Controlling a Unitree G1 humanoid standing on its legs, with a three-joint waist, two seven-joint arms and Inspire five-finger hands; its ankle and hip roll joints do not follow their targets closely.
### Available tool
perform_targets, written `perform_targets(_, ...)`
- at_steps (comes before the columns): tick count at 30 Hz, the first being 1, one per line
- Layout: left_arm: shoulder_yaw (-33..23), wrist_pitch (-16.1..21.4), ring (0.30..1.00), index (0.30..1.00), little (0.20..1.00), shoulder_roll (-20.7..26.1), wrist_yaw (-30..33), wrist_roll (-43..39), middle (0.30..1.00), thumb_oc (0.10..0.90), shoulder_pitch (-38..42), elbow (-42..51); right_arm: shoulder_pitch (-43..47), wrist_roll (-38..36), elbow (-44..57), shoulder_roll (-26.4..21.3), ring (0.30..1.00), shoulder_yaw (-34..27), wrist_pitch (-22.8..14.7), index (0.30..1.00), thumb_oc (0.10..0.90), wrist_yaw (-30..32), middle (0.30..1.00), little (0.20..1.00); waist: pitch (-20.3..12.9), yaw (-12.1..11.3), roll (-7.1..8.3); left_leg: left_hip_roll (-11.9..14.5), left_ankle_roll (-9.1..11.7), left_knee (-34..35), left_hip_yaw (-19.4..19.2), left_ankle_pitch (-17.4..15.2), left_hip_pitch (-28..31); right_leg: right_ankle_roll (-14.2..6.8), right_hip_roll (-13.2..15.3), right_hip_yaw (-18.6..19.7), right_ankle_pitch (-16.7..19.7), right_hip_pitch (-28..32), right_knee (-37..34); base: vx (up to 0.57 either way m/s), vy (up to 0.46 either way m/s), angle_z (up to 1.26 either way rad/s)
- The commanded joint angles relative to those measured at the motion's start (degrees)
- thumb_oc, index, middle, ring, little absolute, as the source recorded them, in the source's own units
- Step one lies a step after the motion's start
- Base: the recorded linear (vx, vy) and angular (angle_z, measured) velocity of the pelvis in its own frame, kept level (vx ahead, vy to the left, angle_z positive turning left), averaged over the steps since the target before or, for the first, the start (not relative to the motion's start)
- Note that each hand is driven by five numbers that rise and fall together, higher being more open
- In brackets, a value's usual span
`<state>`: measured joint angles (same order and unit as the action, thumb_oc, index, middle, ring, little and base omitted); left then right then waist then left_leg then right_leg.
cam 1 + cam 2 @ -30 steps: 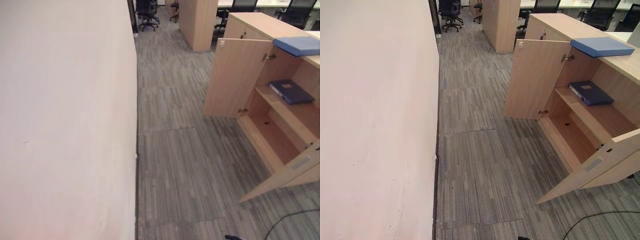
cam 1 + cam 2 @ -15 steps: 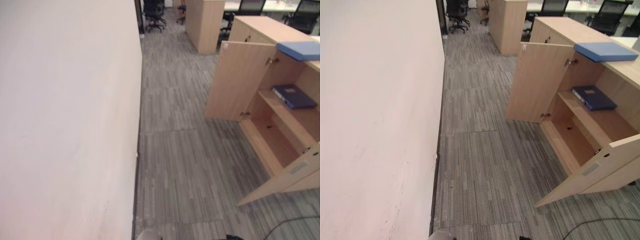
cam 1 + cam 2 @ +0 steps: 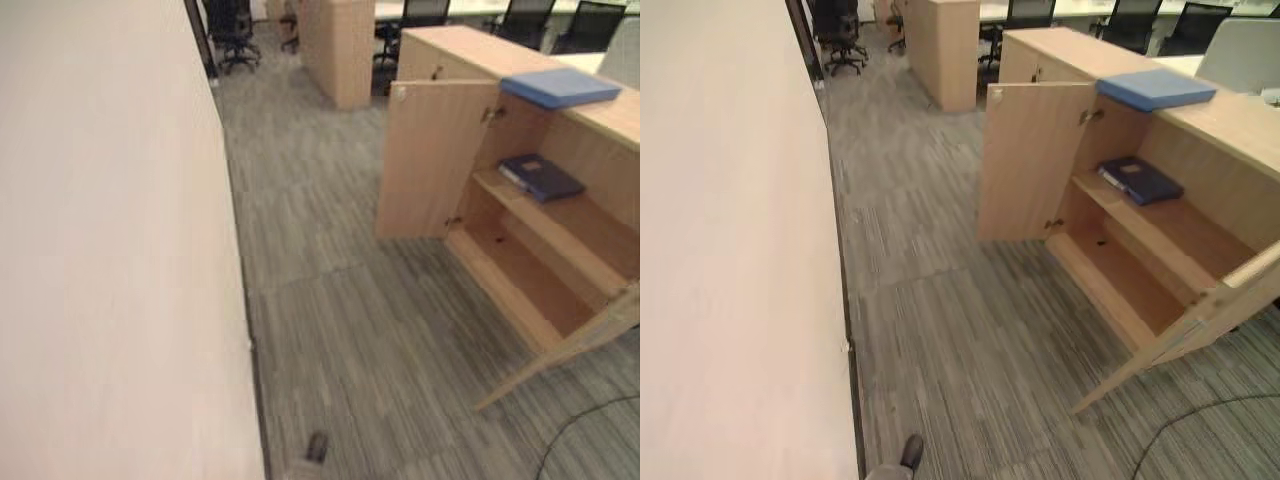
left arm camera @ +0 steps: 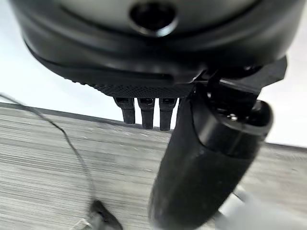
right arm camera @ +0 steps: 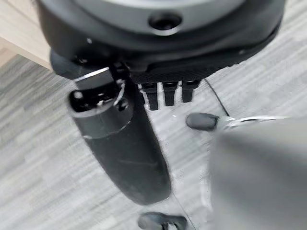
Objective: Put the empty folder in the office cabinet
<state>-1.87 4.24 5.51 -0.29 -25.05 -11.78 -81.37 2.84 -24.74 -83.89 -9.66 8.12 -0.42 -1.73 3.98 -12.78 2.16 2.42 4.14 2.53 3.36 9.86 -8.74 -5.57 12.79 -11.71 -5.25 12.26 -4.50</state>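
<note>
A wooden office cabinet (image 3: 1026, 160) stands at the right with both doors swung open. On its upper shelf a dark blue folder (image 3: 1140, 180) lies flat. A light blue folder (image 3: 1155, 88) rests on the cabinet's top. My left hand (image 4: 211, 158) hangs over the grey carpet beside a white wall, its fingers (image 4: 146, 112) straight and holding nothing. My right hand (image 5: 120, 143) also hangs above the carpet, its fingers (image 5: 165, 93) straight and empty. Both hands are well away from the cabinet.
A long white wall (image 3: 100, 250) runs along the left. The cabinet's near door (image 3: 1200, 320) juts out over the carpet at the lower right. Another wooden unit (image 3: 940, 50) and office chairs (image 3: 840, 25) stand at the far end of the carpeted aisle.
The whole picture has shifted: the camera has turned, so the cabinet sits further left in view and more of its shelves show. The folders have not moved.
</note>
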Motion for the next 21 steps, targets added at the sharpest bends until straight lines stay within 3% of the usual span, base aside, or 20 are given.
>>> perform_targets(1,1.8,2.8,0.900,0.900,0.900,3.7,2.6,1.3,0.900,0.800,3.2,-0.1,3.8,1.1,0.7,-3.2,0.900,-2.3,-0.9,0.900,0.800,-0.7,0.900,0.900,-0.7,-1.9,-2.61,3.0,1.3,2.5,1.8,0.4,-2.7,-1.8,-3.1,-0.2,-1.5,0.8,1.2,0.18,0.246,0.00)
perform_targets(5,1.6,3.0,0.900,0.900,0.900,4.7,3.0,1.8,0.900,0.800,3.6,0.0,4.0,1.6,0.6,-2.5,0.900,-2.1,-1.0,0.900,0.800,-0.7,0.900,0.900,-1.4,-2.2,-1.50,0.7,-0.3,2.5,1.3,-1.4,-1.7,-3.9,-0.1,-0.2,-0.2,-0.5,2.4,0.12,0.172,0.05)
perform_targets(6,1.8,3.1,0.900,0.900,0.900,5.0,3.0,2.0,0.900,0.800,3.8,0.3,4.3,1.7,0.6,-2.2,0.900,-1.9,-0.9,0.900,0.800,-1.0,0.900,0.900,-1.8,-2.5,-1.08,-0.8,-1.6,2.5,1.0,-2.5,-0.9,-5.0,2.0,-0.3,1.3,-1.4,3.7,0.15,0.255,-0.22)
perform_targets(11,1.7,2.9,0.900,0.900,0.900,5.3,2.6,2.5,0.900,0.800,3.5,-0.2,4.3,1.4,1.3,-1.7,0.900,-2.3,-0.9,0.900,0.800,-1.2,0.900,0.900,-2.9,-2.9,0.32,-4.3,-3.3,2.5,0.5,-4.2,-0.4,-7.5,6.7,-1.5,5.8,-2.4,5.6,0.12,0.211,-0.03)
perform_targets(12,1.7,2.8,0.900,0.900,0.900,5.2,2.6,2.8,0.900,0.800,3.4,-0.5,4.3,2.2,1.6,-1.6,0.900,-2.2,-0.9,0.900,0.800,-1.3,0.900,0.900,-3.2,-3.4,0.52,-6.8,-4.6,2.5,0.0,-5.2,0.1,-8.7,10.8,-2.7,10.6,-4.5,11.3,0.12,0.301,0.12)
perform_targets(15,1.8,2.0,0.900,0.900,0.900,5.5,2.4,3.3,0.900,0.800,3.0,-0.6,4.0,2.6,2.3,-1.8,0.900,-2.0,-0.8,0.900,0.800,-1.1,0.900,0.900,-2.2,-3.6,-0.20,-9.6,-6.9,2.5,0.1,-7.1,3.4,-6.6,16.8,-5.6,19.1,-7.9,22.2,0.17,0.331,0.01)
perform_targets(17,1.7,1.4,0.900,0.900,0.900,5.8,2.2,3.7,0.900,0.800,2.5,-0.8,3.5,3.0,2.9,-1.6,0.900,-1.5,-0.8,0.900,0.800,-0.9,0.900,0.900,-1.2,-3.5,-0.19,-10.5,-7.5,2.5,-0.2,-9.7,6.4,-6.7,19.9,-9.2,21.4,-8.5,26.2,0.20,0.184,0.14)
perform_targets(18,1.7,1.3,0.900,0.900,0.900,5.9,2.2,3.7,0.900,0.800,2.4,-0.8,3.4,3.0,3.0,-1.5,0.900,-1.4,-0.8,0.900,0.800,-0.9,0.900,0.900,-0.7,-3.4,-0.06,-10.8,-7.5,2.5,0.0,-10.1,7.0,-7.1,20.3,-9.0,21.0,-8.1,26.7,0.14,0.094,0.07)
perform_targets(19,1.6,1.3,0.900,0.900,0.900,6.0,2.1,4.0,0.900,0.800,2.4,-0.6,3.4,2.6,3.5,-1.6,0.900,-1.3,-0.8,0.900,0.800,-0.8,0.900,0.900,0.6,-2.7,-1.01,-10.0,-8.0,2.5,-0.2,-10.7,8.5,-5.9,18.2,-10.3,18.0,-11.4,28.4,0.10,0.037,-0.03)
perform_targets(20,1.6,1.3,0.900,0.900,0.900,6.0,2.1,4.0,0.900,0.800,2.4,-0.6,3.4,2.6,3.6,-1.7,0.900,-1.3,-0.8,0.900,0.800,-0.8,0.900,0.900,0.6,-2.7,-1.09,-9.9,-7.9,2.5,-0.2,-10.7,8.6,-5.7,18.1,-10.3,17.8,-11.5,28.6,0.13,0.058,-0.05)
perform_targets(21,1.7,1.4,0.900,0.900,0.900,5.9,2.1,3.8,0.900,0.800,2.3,-0.6,3.7,2.1,3.7,-1.7,0.900,-1.4,-0.8,0.900,0.800,-0.8,0.900,0.900,1.5,-2.1,-2.06,-9.3,-8.1,2.5,0.0,-10.4,9.3,-5.0,15.7,-10.0,15.3,-14.8,30.0,0.06,0.073,0.12)
